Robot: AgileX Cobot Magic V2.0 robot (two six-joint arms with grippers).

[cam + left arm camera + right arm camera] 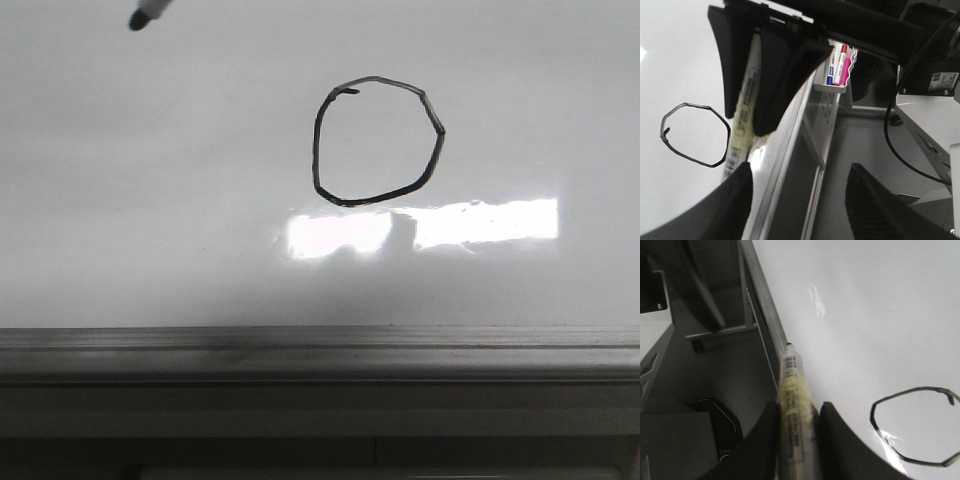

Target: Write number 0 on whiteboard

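Note:
The number 0 (318, 150) is a thin black angular ring with a small tick at its upper left, drawn mid-board on the glossy whiteboard (150, 220). It also shows in the left wrist view (690, 104) and the right wrist view (895, 397). My right gripper (799, 412) is shut on a white marker (792, 385). The marker's black tip (150, 14) shows at the front view's upper left, away from the ring. The left wrist view shows that gripper (765, 75) holding the marker (742, 120) beside the ring. My left gripper (797, 205) is open and empty, off the board's edge.
A grey metal ledge (320, 350) runs along the board's near edge. A bright rectangular glare patch (480, 222) lies just under the ring. A small tray (832, 89) with blue, red and pink markers hangs beside the board. A black cable (888, 135) hangs by the stand.

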